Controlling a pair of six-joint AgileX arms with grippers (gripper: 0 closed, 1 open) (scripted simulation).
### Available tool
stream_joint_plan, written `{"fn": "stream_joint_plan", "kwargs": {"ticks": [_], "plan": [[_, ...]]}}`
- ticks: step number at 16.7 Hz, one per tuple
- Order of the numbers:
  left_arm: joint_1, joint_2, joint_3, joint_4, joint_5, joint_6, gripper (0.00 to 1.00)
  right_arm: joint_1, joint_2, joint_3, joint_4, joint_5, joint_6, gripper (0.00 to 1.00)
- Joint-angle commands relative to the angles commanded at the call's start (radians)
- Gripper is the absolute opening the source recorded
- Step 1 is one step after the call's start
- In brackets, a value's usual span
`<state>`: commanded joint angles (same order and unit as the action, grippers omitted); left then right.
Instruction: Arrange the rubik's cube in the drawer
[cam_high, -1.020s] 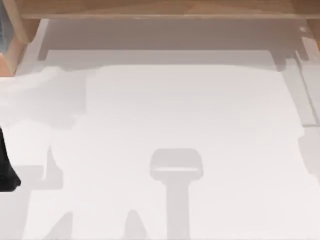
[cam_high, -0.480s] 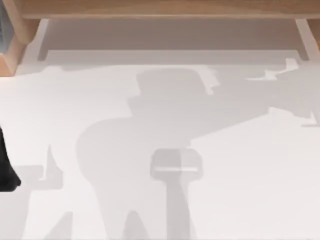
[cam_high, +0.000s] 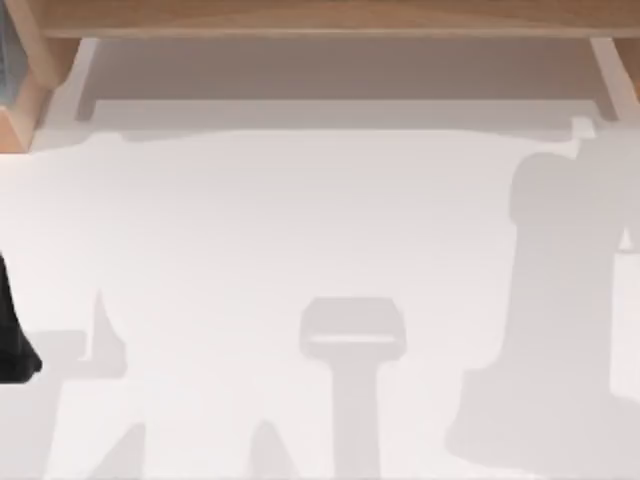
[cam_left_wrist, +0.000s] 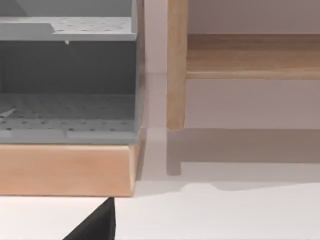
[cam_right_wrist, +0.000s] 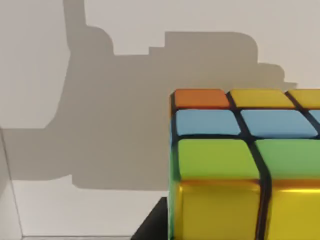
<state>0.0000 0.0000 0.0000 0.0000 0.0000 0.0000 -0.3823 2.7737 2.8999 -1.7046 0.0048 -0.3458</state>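
While we're hauling the cube (cam_right_wrist: 235, 165) around, the right wrist view is showing it right up against our right arm's camera, over a pale surface with a big shadow on it. Looks like the right gripper is the one carrying it, but we can't actually tell how its fingers are sitting, so no claim on whether they're pinching it.

Looking from above, the white table (cam_high: 300, 220) is running up to a wooden cabinet (cam_high: 320, 18) along its far edge, and the cabinet's shadow is falling below that. A tall shadow is falling on the right part of the table, so we're guessing the right arm is hanging somewhere above that spot.

Our left arm is parked on the left, a dark bit of it (cam_high: 12, 330) peeking in at the table's edge, its camera facing a grey shelf unit (cam_left_wrist: 67, 80).

We're reckoning we're mid-carry. Next up: getting the cube over the drawer floor, lowering inside the walls, then letting go.
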Motion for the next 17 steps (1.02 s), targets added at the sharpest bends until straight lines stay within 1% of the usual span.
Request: {"fn": "stream_joint_plan", "kwargs": {"ticks": [6,17], "plan": [[0.0,0.0,0.0,0.0,0.0,0.0,1.0,0.0,0.013,0.001,0.0,-0.007,-0.008,0.0],[0.0,0.0,0.0,0.0,0.0,0.0,1.0,0.0,0.013,0.001,0.0,-0.007,-0.008,0.83]]}}
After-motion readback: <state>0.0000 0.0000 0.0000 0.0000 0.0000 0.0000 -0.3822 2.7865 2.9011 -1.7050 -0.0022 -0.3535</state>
